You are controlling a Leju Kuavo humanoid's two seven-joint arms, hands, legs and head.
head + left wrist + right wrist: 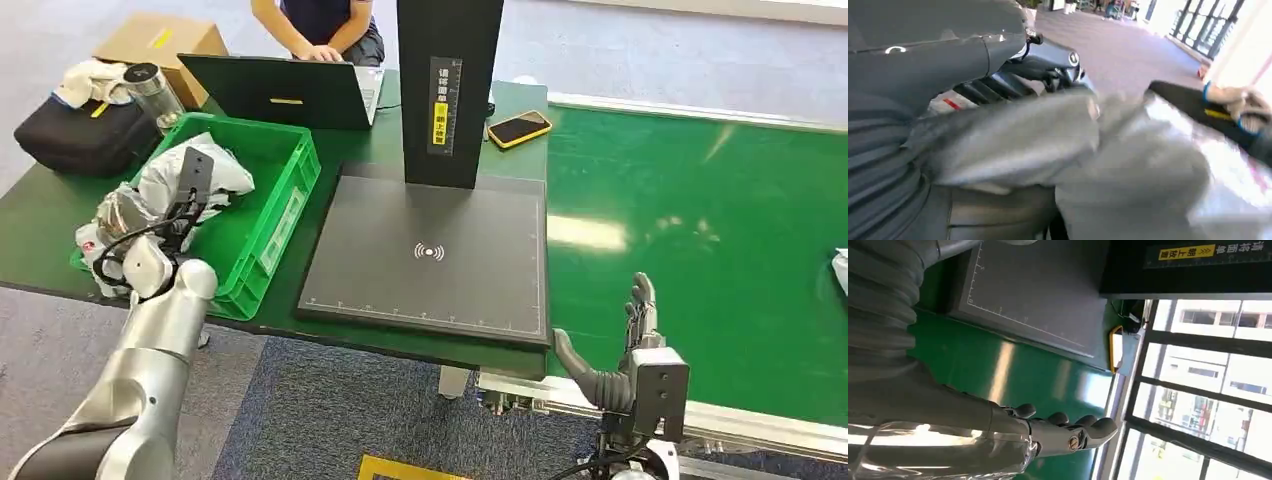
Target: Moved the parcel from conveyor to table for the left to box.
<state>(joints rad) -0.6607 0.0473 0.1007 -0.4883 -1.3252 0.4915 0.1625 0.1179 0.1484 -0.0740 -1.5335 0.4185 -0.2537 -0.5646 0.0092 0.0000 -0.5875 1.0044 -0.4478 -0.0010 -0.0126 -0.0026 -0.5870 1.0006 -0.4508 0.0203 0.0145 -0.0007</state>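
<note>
A crumpled silver-grey parcel (228, 178) sits in the left part of the green bin (285, 215). My left hand (180, 215) reaches over that bin and grips the parcel. In the left wrist view the parcel (1128, 165) lies between the dark fingers (1048, 65) and the grey thumb. My right hand (635, 330) stands upright and open above the near edge of the green conveyor (700, 230), holding nothing. The right wrist view shows its fingers (1058, 432) spread over the belt (1013, 365). Another white parcel (840, 272) peeks in at the conveyor's right edge.
A dark scanner plate (430, 250) with a black post (450, 90) lies between bin and conveyor. Behind it are a yellow-cased phone (518, 128) and a laptop (290, 90) with a person (320, 25) typing. A black bag (70, 135) and a cardboard box (160, 45) stand far left.
</note>
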